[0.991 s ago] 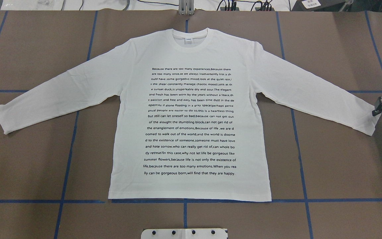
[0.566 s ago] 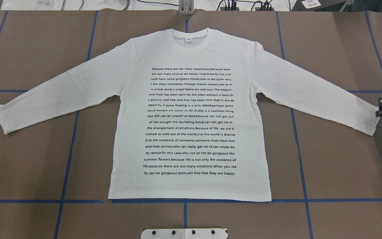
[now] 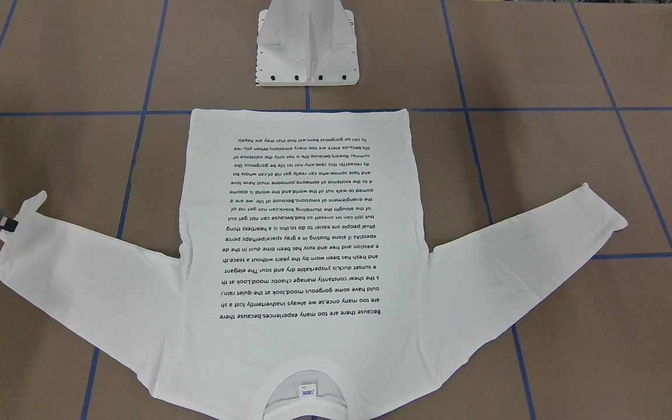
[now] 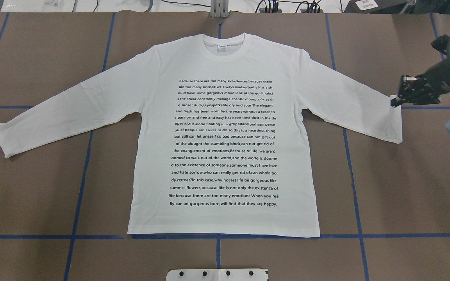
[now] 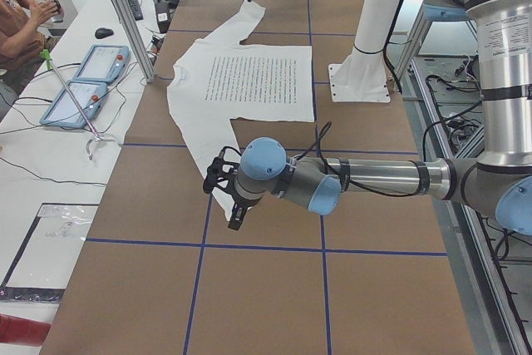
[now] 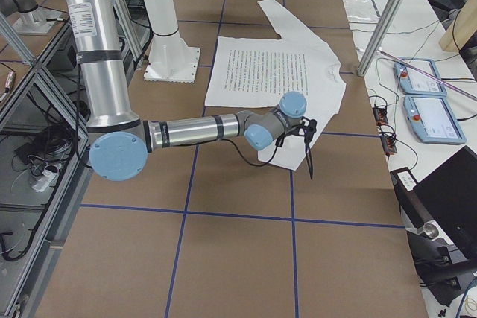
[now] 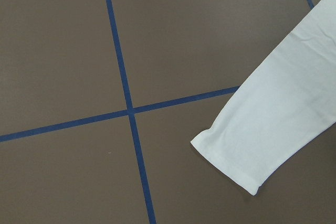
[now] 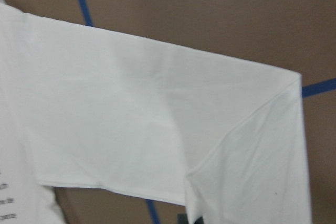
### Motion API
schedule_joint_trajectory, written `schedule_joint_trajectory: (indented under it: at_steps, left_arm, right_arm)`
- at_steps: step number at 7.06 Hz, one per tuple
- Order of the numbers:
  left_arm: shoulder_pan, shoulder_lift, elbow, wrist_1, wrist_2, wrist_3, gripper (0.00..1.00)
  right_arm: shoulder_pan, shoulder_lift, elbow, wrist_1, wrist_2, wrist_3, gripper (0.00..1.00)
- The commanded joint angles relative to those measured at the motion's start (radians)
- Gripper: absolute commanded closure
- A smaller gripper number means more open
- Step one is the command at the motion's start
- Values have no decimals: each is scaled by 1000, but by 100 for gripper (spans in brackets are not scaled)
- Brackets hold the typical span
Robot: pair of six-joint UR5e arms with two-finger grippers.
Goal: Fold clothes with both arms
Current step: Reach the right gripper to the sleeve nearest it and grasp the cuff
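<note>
Pinching the cuff of one sleeve, the right gripper (image 4: 397, 102) holds that end of the white shirt (image 4: 225, 136) up off the brown table (image 4: 404, 187), and the sleeve's end folds up toward it. Its fingertips are half buried in the cloth and hard to pick out. The rest of the shirt lies flat, print side up, with its collar (image 4: 224, 58) on the far side from the pedestal base (image 3: 307, 52). The left gripper (image 5: 229, 205) shows only in the side view from the robot's left, hovering near the other cuff (image 7: 226, 158); its fingers are wide open. The overhead view cuts that arm off entirely, and its wrist camera catches only the cuff and blue tape lines (image 7: 126, 87)
</note>
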Motion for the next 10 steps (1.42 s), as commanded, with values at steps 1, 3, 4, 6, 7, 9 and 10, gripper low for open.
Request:
schedule_joint_trajectory:
  at_steps: [1,3,4,6,7,9,10]
  left_arm:
    - [0,1,0,0,-18,0,0]
    - [0,1,0,0,-20,3,0]
    - [0,1,0,0,-20,5,0]
    - [0,12,1,-18,-20,5,0]
    - [2,17,3,-34,-20,5,0]
    - [2,24,3,-46,-20,5,0]
    - [2,26,3,-46,-20,5,0]
  right_arm:
    - [-146,227,-5,-5,-97,347,100]
    - [-273,437,-89,-3,-298,520,100]
    - [-350,619,-228,0,-393,593,100]
    - [-500,793,-364,8,-593,607,100]
    - [-534,818,-384,11,-619,606,100]
    - [-577,889,-482,14,-684,604,100]
    - [-593,889,-491,35,-714,604,100]
